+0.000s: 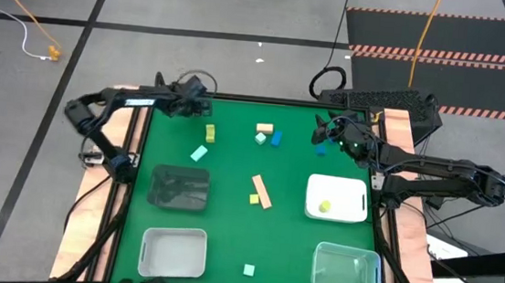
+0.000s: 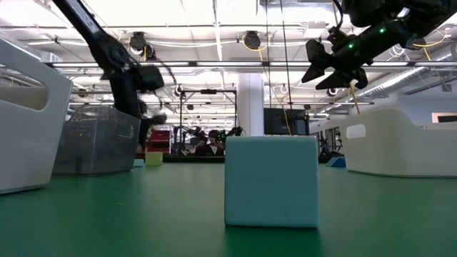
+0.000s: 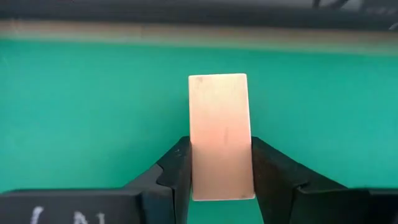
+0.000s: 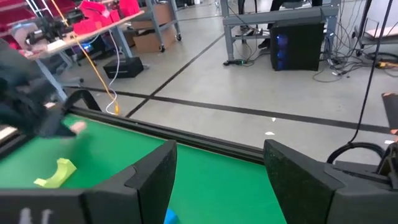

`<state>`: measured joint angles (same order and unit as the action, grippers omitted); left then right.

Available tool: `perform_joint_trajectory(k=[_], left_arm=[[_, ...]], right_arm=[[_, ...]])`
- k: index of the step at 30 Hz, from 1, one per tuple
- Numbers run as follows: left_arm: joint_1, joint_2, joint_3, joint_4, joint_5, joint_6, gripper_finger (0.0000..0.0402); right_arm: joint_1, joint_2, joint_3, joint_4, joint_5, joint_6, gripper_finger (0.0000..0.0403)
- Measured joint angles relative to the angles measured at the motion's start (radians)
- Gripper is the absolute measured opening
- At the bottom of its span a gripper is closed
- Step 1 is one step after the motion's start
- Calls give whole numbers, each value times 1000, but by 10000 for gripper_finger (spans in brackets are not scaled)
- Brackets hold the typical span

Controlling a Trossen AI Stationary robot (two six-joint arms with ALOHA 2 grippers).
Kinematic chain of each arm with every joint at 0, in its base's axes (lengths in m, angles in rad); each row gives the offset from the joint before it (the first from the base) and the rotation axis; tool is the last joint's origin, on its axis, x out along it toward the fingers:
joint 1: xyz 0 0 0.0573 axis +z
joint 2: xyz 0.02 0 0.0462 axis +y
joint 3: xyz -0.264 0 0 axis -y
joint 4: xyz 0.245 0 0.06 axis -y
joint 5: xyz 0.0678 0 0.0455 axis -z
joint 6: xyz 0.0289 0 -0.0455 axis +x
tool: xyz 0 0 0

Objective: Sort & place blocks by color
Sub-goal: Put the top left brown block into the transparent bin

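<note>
My left gripper [image 1: 203, 103] hangs over the table's far left corner, shut on a salmon-tan block [image 3: 221, 112]. My right gripper [image 1: 330, 130] is open, raised over the far right part, and a blue block [image 1: 321, 149] lies just beneath it. Loose on the green mat lie a tan block [image 1: 265, 127], a mint one [image 1: 260, 138], a blue one [image 1: 277, 138], a yellow-green one [image 1: 209, 133], a mint one [image 1: 199, 153], a salmon bar [image 1: 262, 191] and a mint cube [image 2: 271, 180]. A yellow-green piece [image 1: 325, 206] sits in the white tray [image 1: 357, 206]. My left gripper pinches the salmon-tan block between its two fingers [image 3: 177, 171], which sit on its two long side faces at the half nearer the wrist [image 3: 221, 174]. The other half sticks out past the fingertips. The block is clear of the mat.
A dark tray [image 1: 181, 188] sits left of centre, a white bin [image 1: 172, 251] at the near left and a clear bin [image 1: 347, 269] at the near right. A yellow-green block [image 1: 254, 198] lies beside the salmon bar. Loose blocks lie between the trays.
</note>
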<state>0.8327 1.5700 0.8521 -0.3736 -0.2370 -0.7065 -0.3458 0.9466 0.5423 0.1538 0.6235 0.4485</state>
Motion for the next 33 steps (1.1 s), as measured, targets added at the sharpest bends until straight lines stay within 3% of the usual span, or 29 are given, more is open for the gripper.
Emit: perform_joint_trajectory(k=[5, 8, 17, 21, 25, 27, 29, 33], left_arm=[[-36, -163, 0, 6, -11, 10, 130], [-74, -253, 1, 48, 40, 29, 130], [-283, -326, 2, 495, 281, 113, 130], [-344, -325, 3, 601, 323, 63, 130], [-376, -325, 3, 631, 347, 6, 130], [-396, -325, 3, 629, 385, 21, 130], [-432, -313, 3, 629, 402, 65, 130], [-505, -293, 2, 633, 402, 176, 130]], right_arm=[[0, 0, 0, 3, -6, 56, 231], [0, 0, 0, 32, -60, 93, 231], [2, 118, 0, 423, -289, 88, 231], [35, 219, 0, 630, -314, -35, 231], [81, 330, 0, 843, -315, -247, 231], [96, 378, 0, 934, -321, -272, 231], [103, 414, 4, 988, -340, -200, 231], [98, 464, 31, 957, -432, 97, 231]])
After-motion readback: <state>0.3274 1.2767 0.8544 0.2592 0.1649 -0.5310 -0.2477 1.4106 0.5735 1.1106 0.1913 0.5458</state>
